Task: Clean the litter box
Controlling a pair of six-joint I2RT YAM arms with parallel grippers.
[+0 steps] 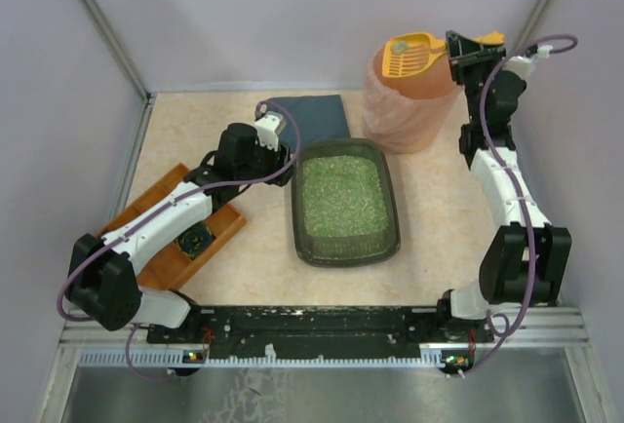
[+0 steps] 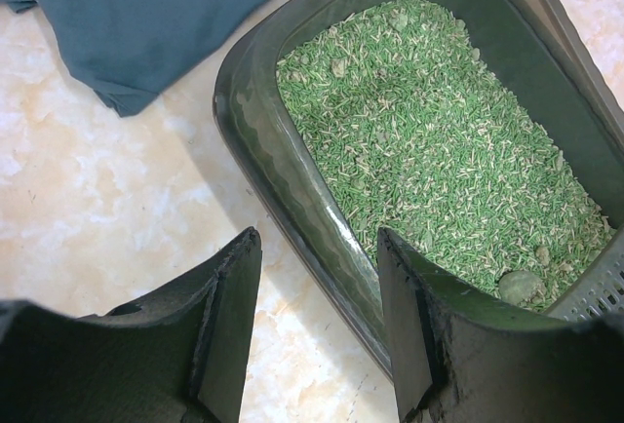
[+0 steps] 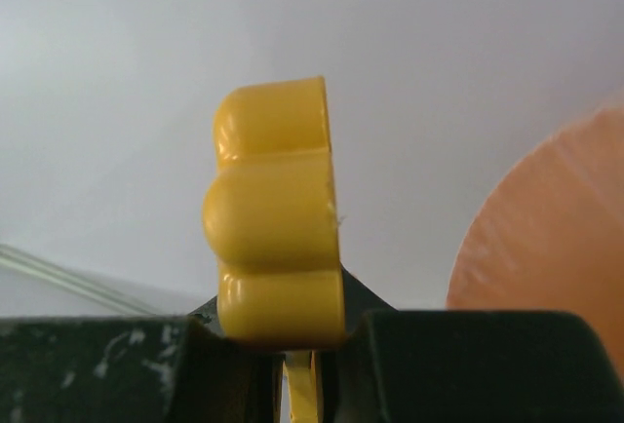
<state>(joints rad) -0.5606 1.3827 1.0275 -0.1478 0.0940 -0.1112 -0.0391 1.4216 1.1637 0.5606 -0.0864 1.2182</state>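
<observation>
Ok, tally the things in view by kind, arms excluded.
Trays: 2, litter box and wooden tray
Bins: 1, peach bin
Scoops: 1, yellow scoop
Cloths: 1, blue cloth
Unclear dark item in wooden tray: 1
Total: 6

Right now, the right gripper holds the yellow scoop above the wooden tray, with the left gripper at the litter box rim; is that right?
The place is wrong: the top view shows the right gripper holding the yellow scoop above the peach bin. The rest stands.
</observation>
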